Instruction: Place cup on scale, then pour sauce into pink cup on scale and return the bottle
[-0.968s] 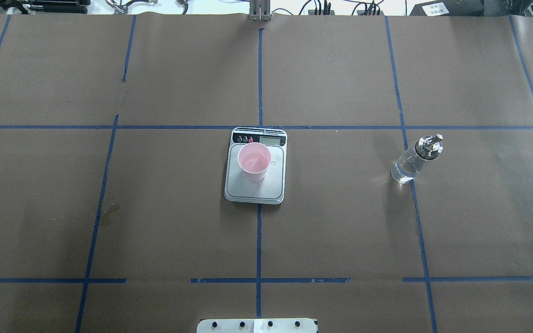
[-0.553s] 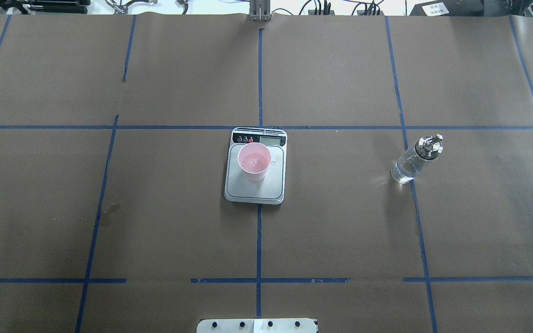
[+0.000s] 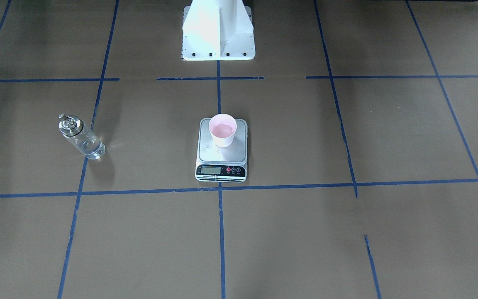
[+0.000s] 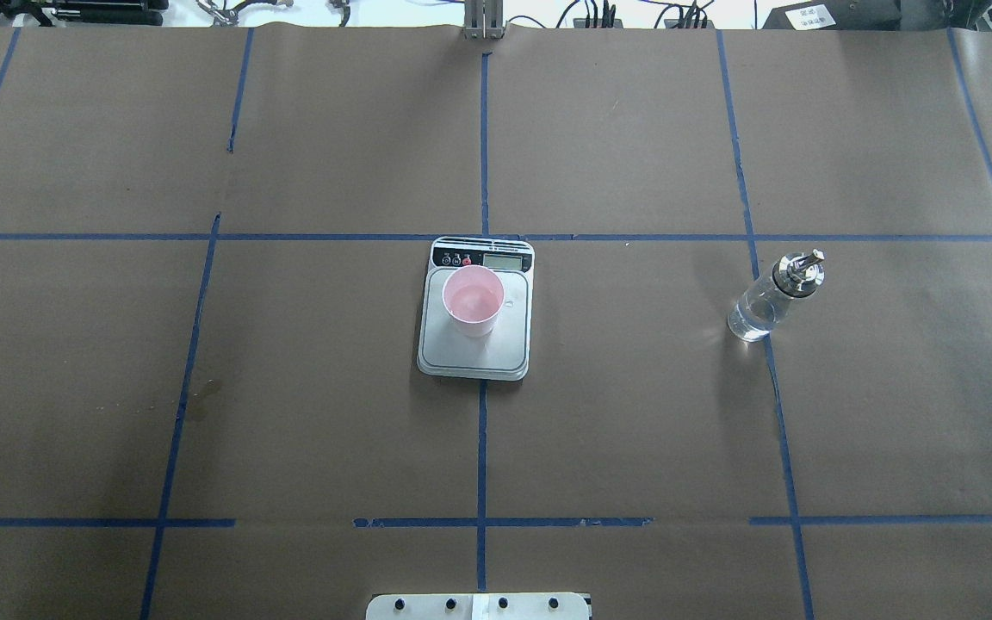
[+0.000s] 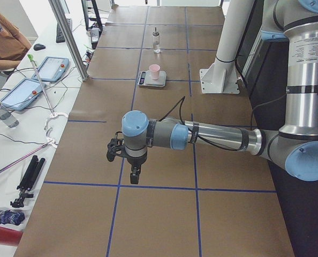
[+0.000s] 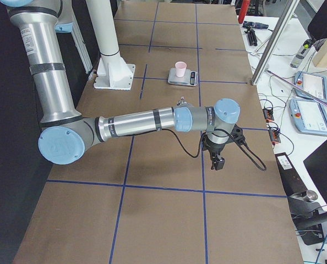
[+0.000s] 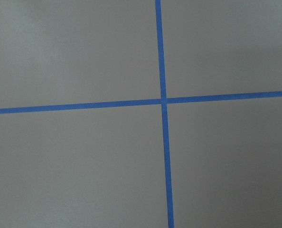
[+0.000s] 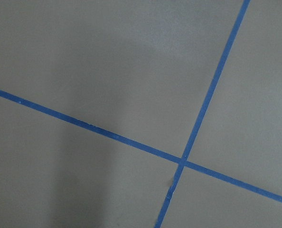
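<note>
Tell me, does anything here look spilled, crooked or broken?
Nothing much. The cup stands upright on the scale, the bottle upright well apart. Only a faint stain marks the brown paper beside a blue tape line.

Soft, even light pours down on the bench (image 4: 634, 430), and the brown paper stays matte with no glare in the overhead view. Only the far strip along the top burns out white. The bottle (image 4: 767, 300) casts a faint, soft-edged shadow, and a small bright glint sits at its base. From across the bench, the white pedestal (image 3: 218, 29) is nearly blown out. Both wrist views are grey and low in contrast. The right one has a broad, soft shadow over its left half, yet the blue tape (image 8: 181, 161) reads crisp.
</note>
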You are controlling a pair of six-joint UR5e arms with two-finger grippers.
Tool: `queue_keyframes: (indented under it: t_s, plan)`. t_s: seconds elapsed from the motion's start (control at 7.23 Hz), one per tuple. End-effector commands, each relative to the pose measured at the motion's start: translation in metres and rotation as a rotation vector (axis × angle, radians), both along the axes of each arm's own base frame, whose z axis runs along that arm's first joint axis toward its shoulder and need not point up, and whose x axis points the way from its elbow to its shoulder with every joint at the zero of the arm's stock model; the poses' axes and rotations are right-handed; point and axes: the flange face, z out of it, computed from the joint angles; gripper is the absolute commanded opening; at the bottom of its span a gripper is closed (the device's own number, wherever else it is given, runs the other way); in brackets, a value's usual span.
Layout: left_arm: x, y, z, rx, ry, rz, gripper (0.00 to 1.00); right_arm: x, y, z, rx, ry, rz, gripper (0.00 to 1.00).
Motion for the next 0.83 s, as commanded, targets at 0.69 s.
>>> queue_keyframes:
  t_s: [0.69]
  plan:
    - [0.002,-0.021,0.000,-0.024,0.007,0.003,1.00,0.001,0.029,0.051,-0.099,-0.001,0.012,1.00]
